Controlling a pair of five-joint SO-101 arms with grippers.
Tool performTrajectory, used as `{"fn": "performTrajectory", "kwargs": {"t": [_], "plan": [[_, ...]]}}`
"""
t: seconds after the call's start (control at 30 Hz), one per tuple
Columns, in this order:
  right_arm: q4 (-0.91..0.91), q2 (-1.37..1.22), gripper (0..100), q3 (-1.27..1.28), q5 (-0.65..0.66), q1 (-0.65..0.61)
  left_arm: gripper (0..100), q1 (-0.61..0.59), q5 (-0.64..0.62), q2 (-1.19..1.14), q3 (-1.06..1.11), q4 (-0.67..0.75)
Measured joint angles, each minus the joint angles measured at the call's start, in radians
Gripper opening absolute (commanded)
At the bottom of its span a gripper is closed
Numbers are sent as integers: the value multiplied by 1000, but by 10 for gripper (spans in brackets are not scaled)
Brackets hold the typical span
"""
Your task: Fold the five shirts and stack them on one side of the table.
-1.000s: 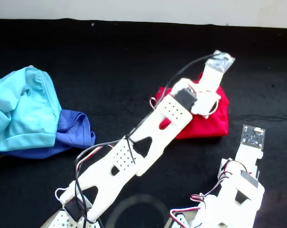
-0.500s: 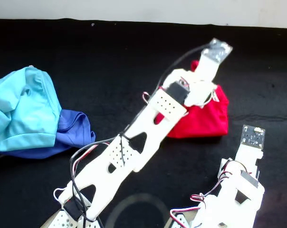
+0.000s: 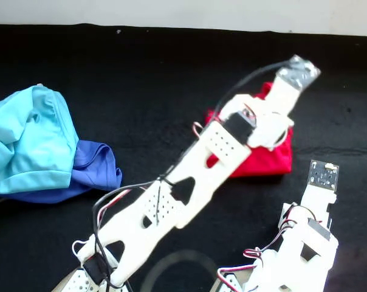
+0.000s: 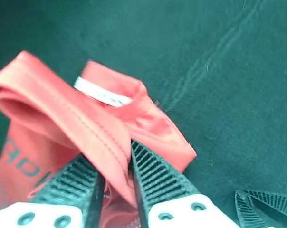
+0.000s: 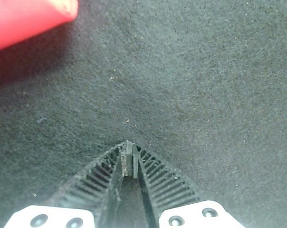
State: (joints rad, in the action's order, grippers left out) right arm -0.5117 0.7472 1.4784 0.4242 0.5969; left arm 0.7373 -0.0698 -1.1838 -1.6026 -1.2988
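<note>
1 red shirt [image 3: 264,162] | 1 cyan shirt [image 3: 30,140] | 1 blue shirt [image 3: 96,164]

The black cloth-covered table [image 3: 141,67] lies open across the upper left and upper middle of the high view. The long white plastic left arm [image 3: 189,182] cuts diagonally from bottom left to upper right, barring the middle. A folded red fabric shirt [image 3: 271,161] lies right of centre under its end. A crumpled light-blue fabric shirt [image 3: 25,140] over a darker blue fabric shirt [image 3: 95,164] blocks the left edge. The white plastic right arm [image 3: 305,243] takes the bottom right corner.
</note>
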Motion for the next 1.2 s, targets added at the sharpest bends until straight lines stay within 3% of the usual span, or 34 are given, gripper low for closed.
{"fn": "performTrajectory", "kwargs": {"t": [0.2, 0.6, 0.8, 0.97, 1.07, 1.2], "plan": [[0, 0, 6, 0, 0, 0, 133, 3, -2, -100, 0, 78], [0, 0, 6, 0, 0, 0, 126, 6, -2, -103, -12, 83], [0, 0, 6, 0, 0, 0, 126, 8, -2, 12, -12, 83], [0, 0, 6, 0, 0, 0, 108, -17, 0, 115, -12, 29], [0, 0, 6, 0, 0, 0, 0, -49, 0, 130, -12, -43], [0, 0, 6, 0, 0, 0, 8, -89, 0, 81, -17, -147]]}}
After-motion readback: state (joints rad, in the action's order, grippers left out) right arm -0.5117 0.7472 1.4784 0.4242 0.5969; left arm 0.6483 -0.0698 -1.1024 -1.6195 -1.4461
